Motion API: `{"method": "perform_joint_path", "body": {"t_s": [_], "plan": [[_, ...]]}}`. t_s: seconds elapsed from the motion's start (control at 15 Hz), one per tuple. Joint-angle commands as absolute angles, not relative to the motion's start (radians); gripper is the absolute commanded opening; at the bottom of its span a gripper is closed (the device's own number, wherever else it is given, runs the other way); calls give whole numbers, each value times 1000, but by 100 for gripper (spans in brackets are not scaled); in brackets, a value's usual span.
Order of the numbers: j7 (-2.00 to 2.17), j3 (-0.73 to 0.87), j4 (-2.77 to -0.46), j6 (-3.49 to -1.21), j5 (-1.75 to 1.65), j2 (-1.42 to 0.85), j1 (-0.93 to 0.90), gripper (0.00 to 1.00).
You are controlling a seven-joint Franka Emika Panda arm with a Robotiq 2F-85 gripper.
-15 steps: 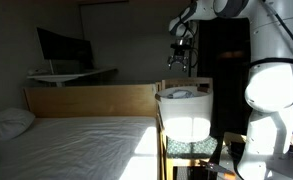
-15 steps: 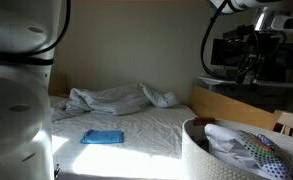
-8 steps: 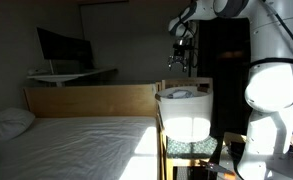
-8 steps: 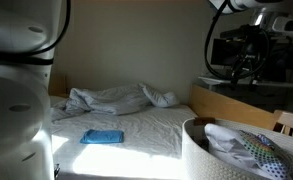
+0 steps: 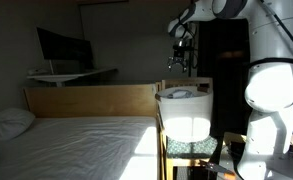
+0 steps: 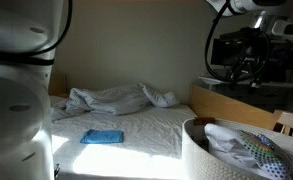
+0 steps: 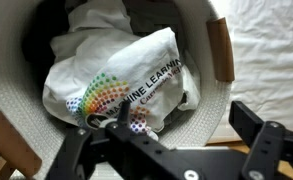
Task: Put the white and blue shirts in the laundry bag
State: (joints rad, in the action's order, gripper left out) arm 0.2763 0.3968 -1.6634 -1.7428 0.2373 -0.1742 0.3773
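The jaws stood wide apart with nothing between them: in the wrist view the gripper [image 7: 164, 142] showed its dark fingers [image 7: 258, 135] spread to either side at the bottom of the picture, clear of any cloth. It hung well above the laundry bag [image 7: 8, 95], looking straight down into the open mouth. Inside lay a white shirt [image 7: 116, 75], crumpled, printed with coloured dots and dark lettering; darker cloth seemed to lie under it, though the shadow made that hard to tell. Brown handles showed on the rim. In both exterior views the gripper [image 5: 179, 58] [image 6: 248, 68] was high over the bag [image 5: 184, 118] [image 6: 201, 155], apart from it, and the white shirt [image 6: 241, 148] filled the bag's top. The blue shirt [image 6: 102, 137] lay flat on the bed [image 6: 146, 125], well apart from the bag, just behind a patch of sunlight. Crumpled white bedding [image 6: 111, 98] was heaped behind it, near the wall. In an exterior view a pillow [image 5: 8, 122] rested at the bed's far side, and a monitor [image 5: 61, 45] stood on a desk [image 5: 71, 74] beyond the wooden bed board [image 5: 91, 100].
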Motion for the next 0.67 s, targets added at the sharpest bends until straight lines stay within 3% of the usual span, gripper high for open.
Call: {"method": "perform_joint_path", "body": {"t_s": [0.0, 0.4, 0.6], "plan": [[218, 365, -1606, -1668, 279, -225, 390, 100], [113, 288, -1544, -1544, 245, -243, 350, 100], [37, 247, -1623, -1584, 225, -172, 305, 100]]}}
